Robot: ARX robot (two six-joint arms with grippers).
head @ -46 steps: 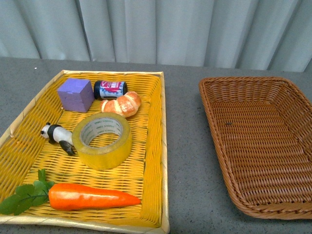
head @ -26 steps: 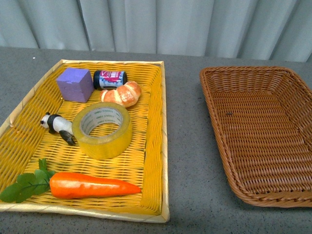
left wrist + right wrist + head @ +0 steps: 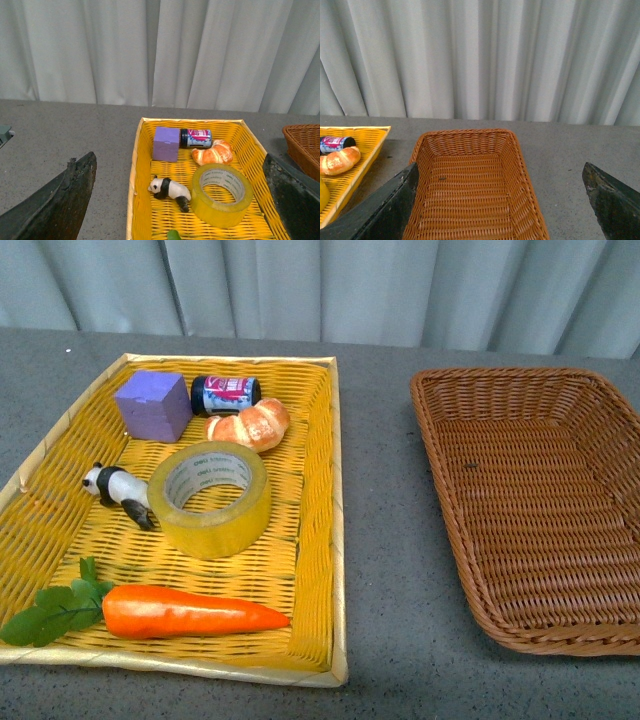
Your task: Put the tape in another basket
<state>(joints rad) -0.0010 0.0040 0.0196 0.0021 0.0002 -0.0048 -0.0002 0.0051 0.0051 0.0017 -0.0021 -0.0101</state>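
1. Left claw (image 3: 178, 156): both dark fingers are spread wide with nothing between them. The right claw (image 3: 500, 166) is spread and empty too, facing the brown rectangular wicker basket (image 3: 470, 200).
2. The wide roll of translucent yellowish packing tape (image 3: 215, 530) lies flat in the bright yellow woven tray (image 3: 338, 540). A small black-and-white panda figurine (image 3: 118, 495) sits just beside it, perhaps touching.
3. The roll looks stiff, fairly heavy and slick-sided. I would pinch its wall, one finger inside the white core and one outside, on the side away from the panda.
4. Only the front view shows the orange toy carrot (image 3: 190, 612) and the whole basket, but no arms. Only the wrist views show the fingers.
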